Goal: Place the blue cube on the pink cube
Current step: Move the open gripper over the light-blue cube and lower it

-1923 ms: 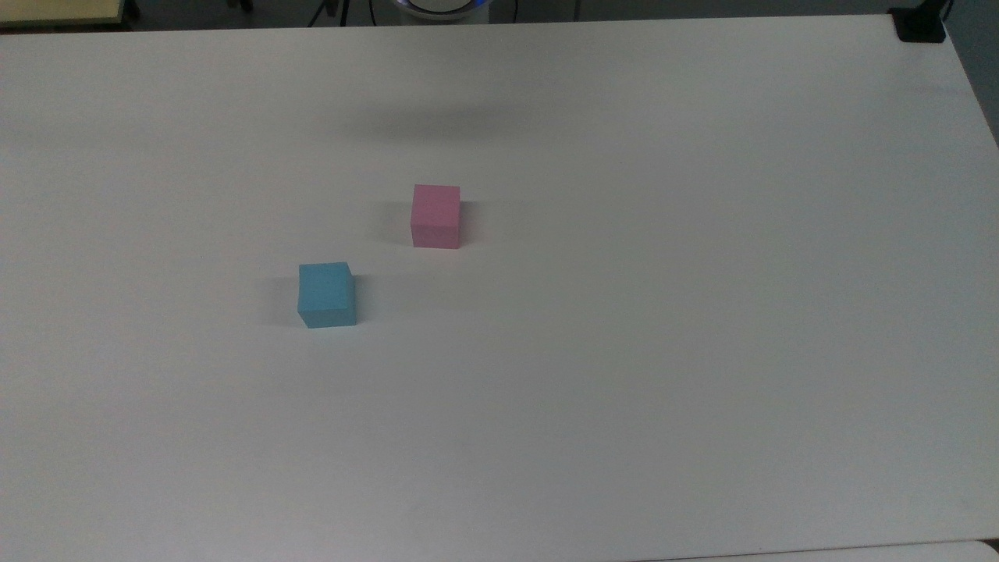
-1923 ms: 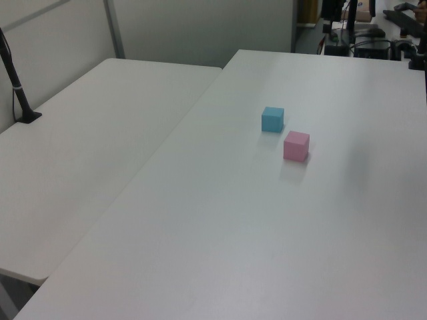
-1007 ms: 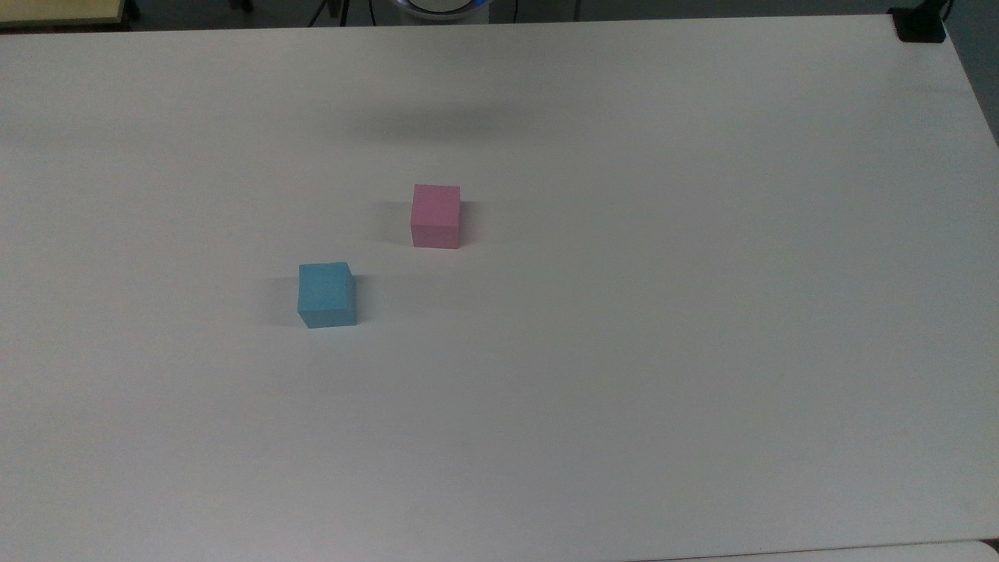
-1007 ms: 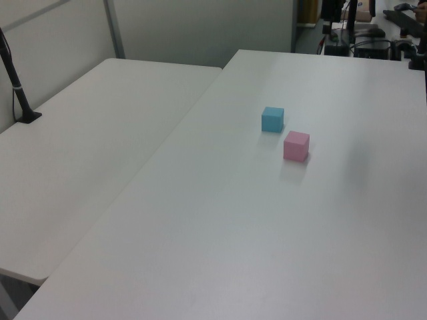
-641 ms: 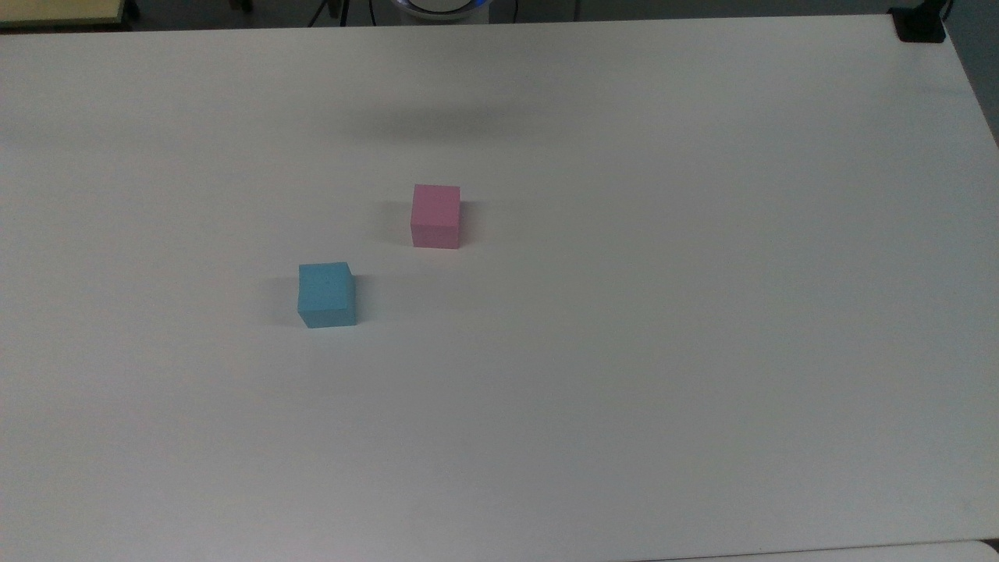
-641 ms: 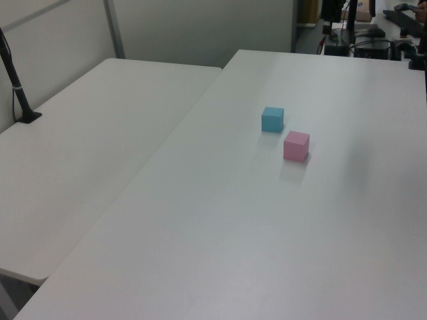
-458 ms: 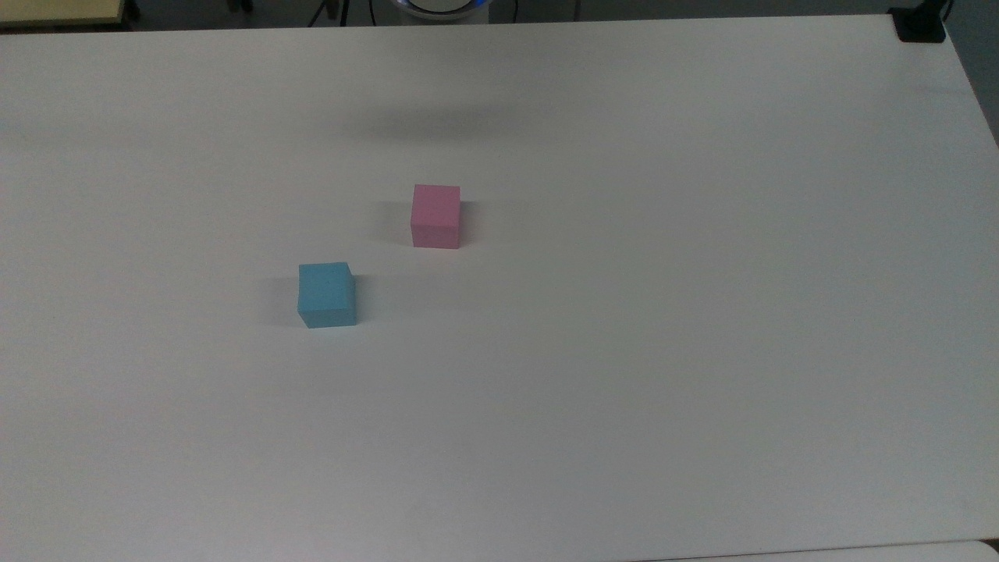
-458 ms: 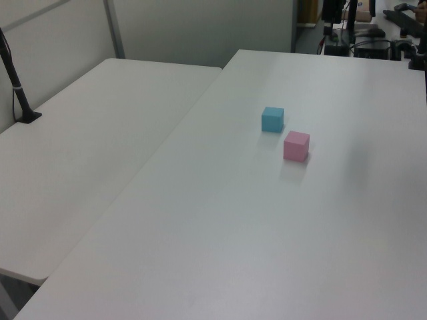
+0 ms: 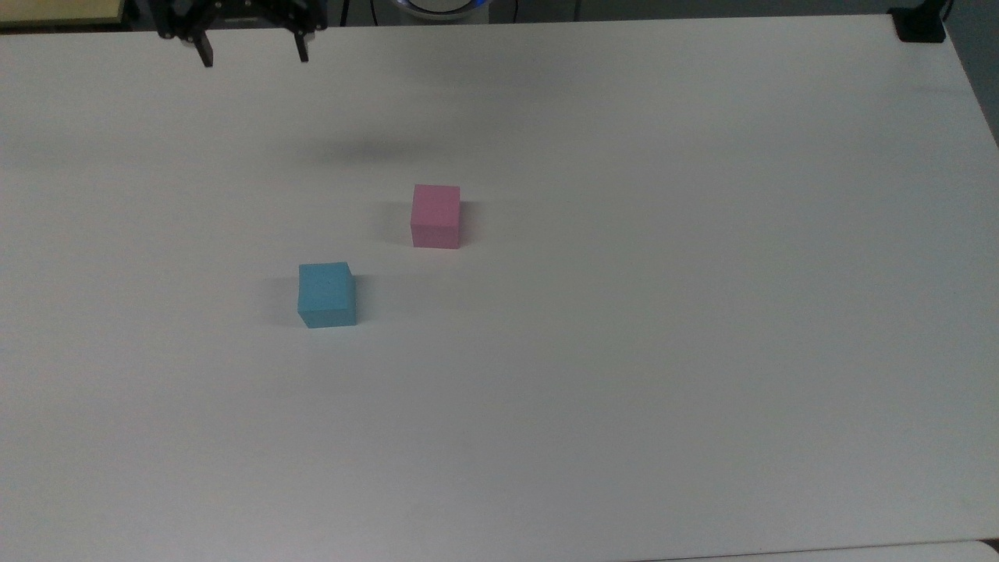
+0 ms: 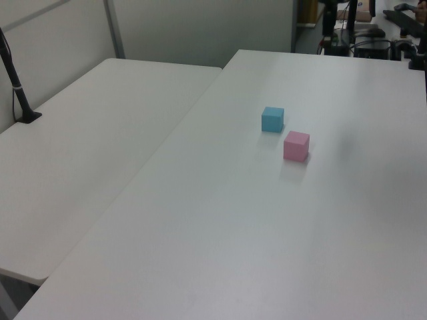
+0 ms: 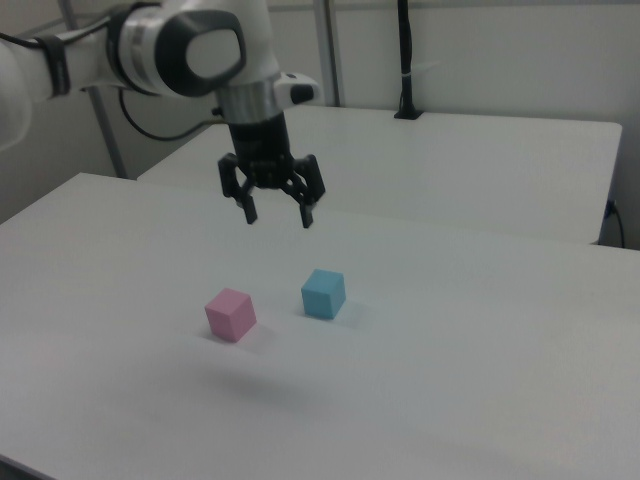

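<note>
White table [image 9: 702, 312] with two cubes resting apart on its surface. The blue cube [image 9: 327, 294] lies down and toward the top view's left of the pink cube [image 9: 435, 215]; in the right view, blue cube [image 11: 323, 293] sits right of pink cube [image 11: 230, 314]. The gripper [image 11: 277, 214] hangs above both, fingers spread wide and holding nothing; its fingertips [image 9: 207, 57] appear at the top view's upper left.

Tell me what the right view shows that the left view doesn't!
The right view has the robot arm and its open gripper hanging above the cubes. The left view has a second table beside the main one, seen from its near end, with a black post on it. Both show the blue cube and the pink cube sitting apart on the white table.
</note>
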Tool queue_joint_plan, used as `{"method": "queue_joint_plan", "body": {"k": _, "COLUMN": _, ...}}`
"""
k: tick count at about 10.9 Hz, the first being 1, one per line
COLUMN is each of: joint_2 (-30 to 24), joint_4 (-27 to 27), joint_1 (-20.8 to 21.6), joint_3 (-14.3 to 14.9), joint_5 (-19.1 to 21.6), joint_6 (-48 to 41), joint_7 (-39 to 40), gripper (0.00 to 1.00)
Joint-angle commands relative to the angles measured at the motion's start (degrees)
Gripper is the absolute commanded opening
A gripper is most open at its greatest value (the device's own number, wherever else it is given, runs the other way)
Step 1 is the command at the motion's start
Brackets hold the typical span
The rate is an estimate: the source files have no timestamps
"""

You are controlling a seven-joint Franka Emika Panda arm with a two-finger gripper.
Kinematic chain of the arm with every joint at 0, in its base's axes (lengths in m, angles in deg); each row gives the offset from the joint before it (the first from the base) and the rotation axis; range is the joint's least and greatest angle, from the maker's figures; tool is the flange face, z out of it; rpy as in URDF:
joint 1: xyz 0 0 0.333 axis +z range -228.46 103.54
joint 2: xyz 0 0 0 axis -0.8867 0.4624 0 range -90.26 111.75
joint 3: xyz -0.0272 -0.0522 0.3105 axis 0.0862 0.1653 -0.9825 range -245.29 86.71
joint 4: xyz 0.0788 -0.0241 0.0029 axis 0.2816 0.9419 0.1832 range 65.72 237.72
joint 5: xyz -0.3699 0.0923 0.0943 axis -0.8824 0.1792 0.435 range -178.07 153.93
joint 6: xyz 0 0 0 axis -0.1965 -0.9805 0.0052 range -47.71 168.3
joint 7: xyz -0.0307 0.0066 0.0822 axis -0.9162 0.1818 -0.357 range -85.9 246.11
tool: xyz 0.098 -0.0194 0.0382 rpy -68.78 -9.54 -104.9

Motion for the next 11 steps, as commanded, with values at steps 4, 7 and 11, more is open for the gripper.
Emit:
{"method": "queue_joint_plan", "body": {"k": 4, "joint_2": 13.5, "joint_4": 0.8, "joint_1": 1.6, "joint_3": -0.5, "joint_5": -7.5, "joint_6": 15.1, "joint_7": -5.8, "gripper": 1.00}}
{"method": "queue_joint_plan", "body": {"k": 7, "joint_2": 18.2, "joint_4": 0.7, "joint_1": 1.8, "joint_3": -2.3, "joint_5": -7.3, "joint_6": 22.5, "joint_7": -13.3, "gripper": 1.00}}
{"method": "queue_joint_plan", "body": {"k": 11, "joint_2": 21.6, "joint_4": 0.4, "joint_1": 1.8, "joint_3": -5.0, "joint_5": -7.7, "joint_6": 27.7, "joint_7": -24.2, "gripper": 1.00}}
